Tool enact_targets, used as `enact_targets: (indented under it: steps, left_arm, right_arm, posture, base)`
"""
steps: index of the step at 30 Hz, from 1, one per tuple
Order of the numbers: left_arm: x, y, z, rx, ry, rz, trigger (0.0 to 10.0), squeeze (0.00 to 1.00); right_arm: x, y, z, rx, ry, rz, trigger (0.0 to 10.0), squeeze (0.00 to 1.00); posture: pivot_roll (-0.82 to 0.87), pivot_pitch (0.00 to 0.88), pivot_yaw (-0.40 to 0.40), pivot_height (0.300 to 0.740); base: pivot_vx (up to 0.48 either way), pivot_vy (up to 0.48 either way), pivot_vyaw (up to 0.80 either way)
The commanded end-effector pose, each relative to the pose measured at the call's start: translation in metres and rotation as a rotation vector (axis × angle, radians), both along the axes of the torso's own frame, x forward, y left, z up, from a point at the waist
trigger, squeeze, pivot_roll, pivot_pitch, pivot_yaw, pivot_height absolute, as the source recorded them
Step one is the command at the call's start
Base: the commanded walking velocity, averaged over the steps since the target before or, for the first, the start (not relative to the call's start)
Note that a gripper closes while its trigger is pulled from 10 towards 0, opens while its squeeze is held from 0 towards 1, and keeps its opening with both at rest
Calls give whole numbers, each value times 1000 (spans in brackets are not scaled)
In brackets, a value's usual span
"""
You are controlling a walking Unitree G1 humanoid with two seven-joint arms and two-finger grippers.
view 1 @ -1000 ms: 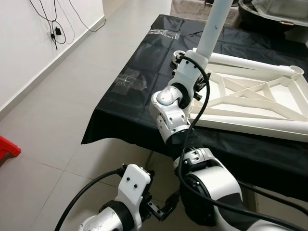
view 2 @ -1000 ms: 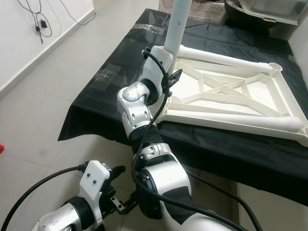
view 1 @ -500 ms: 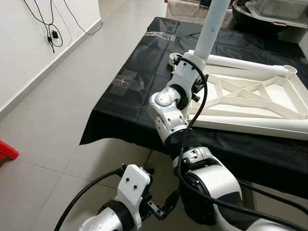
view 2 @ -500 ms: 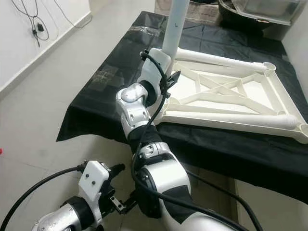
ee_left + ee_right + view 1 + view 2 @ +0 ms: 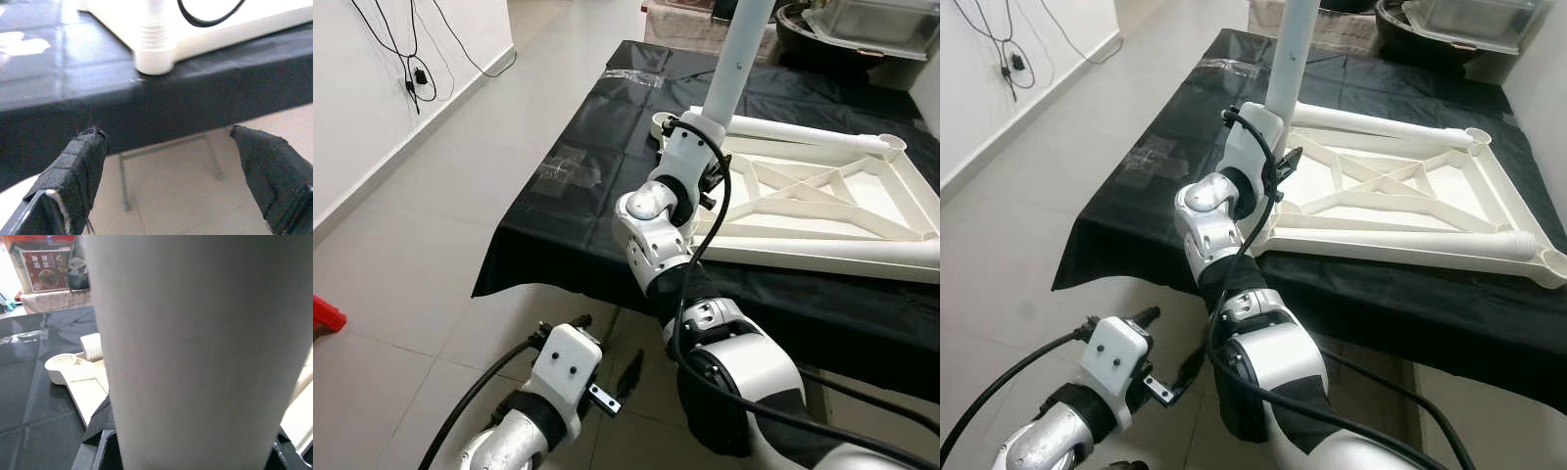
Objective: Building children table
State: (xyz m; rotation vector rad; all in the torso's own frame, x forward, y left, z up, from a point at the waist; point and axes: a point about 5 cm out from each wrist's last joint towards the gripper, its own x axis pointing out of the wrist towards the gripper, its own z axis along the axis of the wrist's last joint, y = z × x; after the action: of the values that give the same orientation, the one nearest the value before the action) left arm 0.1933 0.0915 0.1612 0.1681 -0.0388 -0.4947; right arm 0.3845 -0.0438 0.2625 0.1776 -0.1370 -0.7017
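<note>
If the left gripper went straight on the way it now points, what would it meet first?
Probably the hanging edge of the black tablecloth, under the white table frame's corner. The left gripper has its fingers open and points at it, though depth is unclear.

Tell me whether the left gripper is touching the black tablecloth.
Apart. The left wrist view shows the open left gripper below the tablecloth edge, floor visible between its fingers.

R arm raised, L tool (image 5: 166,181) low, fingers spread
</note>
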Motion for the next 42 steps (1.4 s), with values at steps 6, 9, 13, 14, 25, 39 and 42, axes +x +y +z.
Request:
enact_targets:
  steps: [6,9,13,14,25,39,42]
  left_arm:
    - [-4,-5,-8,-13,22,-37,10000,0]
    - [-4,-6,-9,-12,22,-36,10000,0]
    - [-4,-5,-11,-10,23,-28,10000,0]
    - [-4,-4,-12,-8,25,-26,10000,0]
    - [-5,-5,-17,-4,33,-33,10000,0]
    - [-1,-3,-22,1,35,-32,10000,0]
    - [1,-2,-24,6,35,-30,10000,0]
  right_arm:
    - [-3,7,-40,126,187,22,10000,286]
    - [-3,7,-39,131,184,31,10000,1000]
    - [-2,8,-39,142,177,49,10000,1000]
    - [-2,9,-39,142,176,50,10000,1000]
    - [-2,10,-42,153,170,81,10000,0]
    - [-7,1,-59,140,147,254,10000,0]
    - [-11,4,-59,154,130,302,10000,0]
  posture:
    - [88,160,-63,740]
    - [88,158,-66,740]
    - [89,155,-68,740]
    - [88,152,-66,740]
    - [85,138,-61,740]
    - [79,113,-54,740]
    - [79,106,-53,740]
  base:
    - [0,0,0]
    - [0,0,0]
    - [0,0,0]
    - [0,0,0]
    - [0,0,0]
    - [0,0,0]
    - [0,0,0]
